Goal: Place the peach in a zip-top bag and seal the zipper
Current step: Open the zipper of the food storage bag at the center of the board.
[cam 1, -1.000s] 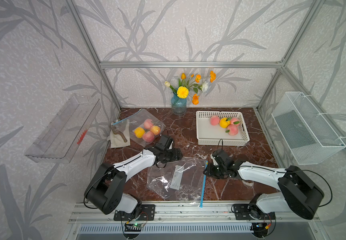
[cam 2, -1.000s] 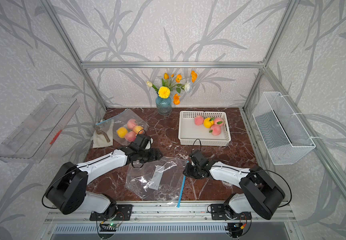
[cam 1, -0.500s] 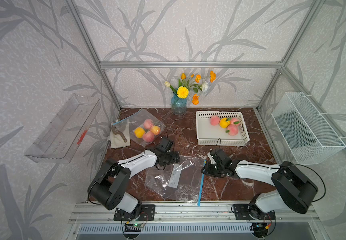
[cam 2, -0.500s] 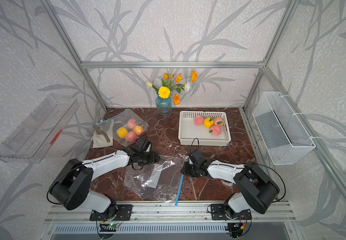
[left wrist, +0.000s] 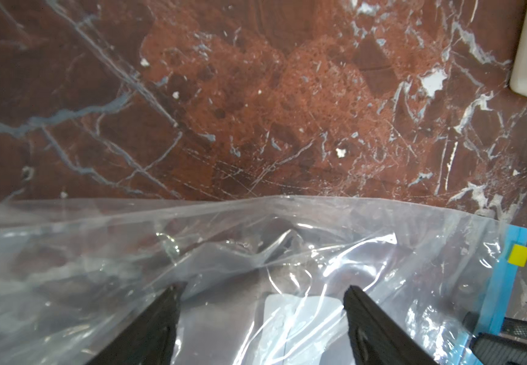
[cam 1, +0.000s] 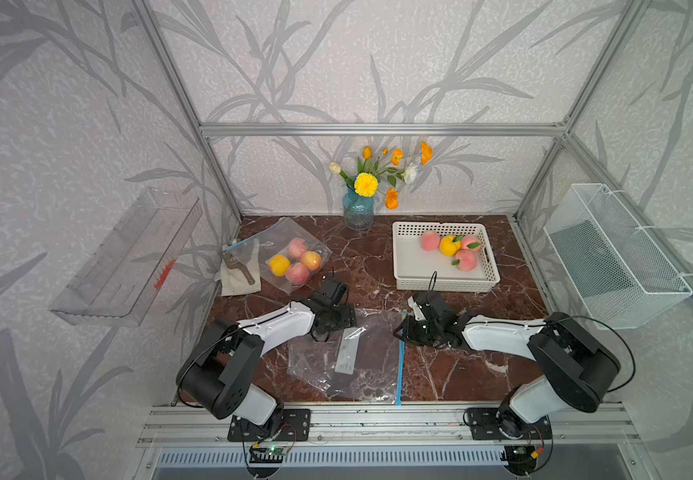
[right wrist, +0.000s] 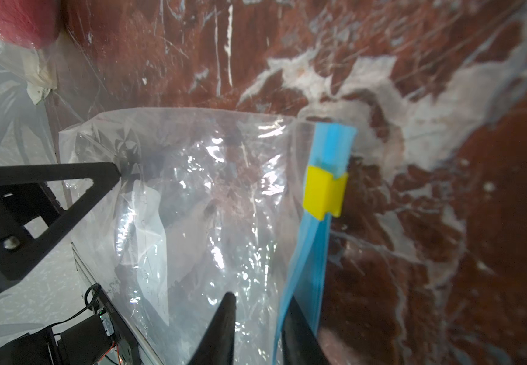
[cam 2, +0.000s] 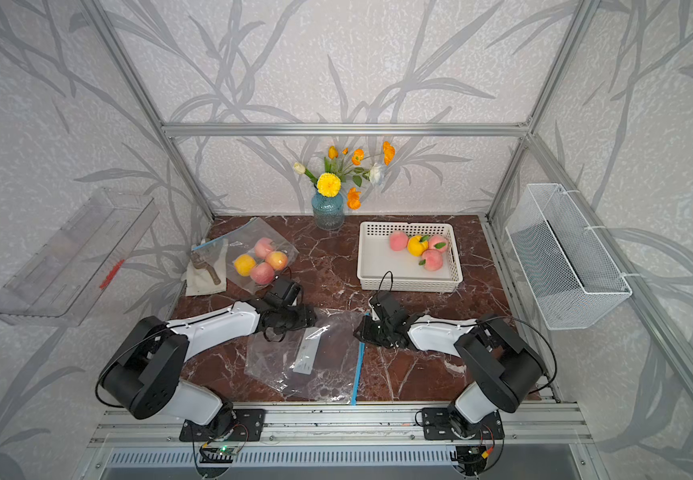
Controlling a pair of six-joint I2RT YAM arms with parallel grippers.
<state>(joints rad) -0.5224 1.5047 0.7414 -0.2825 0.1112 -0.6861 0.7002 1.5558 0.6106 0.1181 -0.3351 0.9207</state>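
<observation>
Blue zipper strip (cam 1: 400,365) runs near-to-far; right pincer (right wrist: 259,300) straddles its far end, nearly closed (grip unclear); left pincer (left wrist: 263,287) gapes, empty.

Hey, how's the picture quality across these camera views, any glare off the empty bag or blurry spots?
In both top views: even light, sharp, small glints on the empty zip-top bag. Left wrist view: marble table crisp, the bag's near part soft. Right wrist view: bright glare speckles the bag, yellow slider fairly sharp, marble beyond it smeared.

walls (cam 1: 378,62): grey leaf-print paper | frame (cam 1: 378,129): aluminium bars | tabletop (cam 1: 371,259): red-brown marble, white veins | light: even, soft
</observation>
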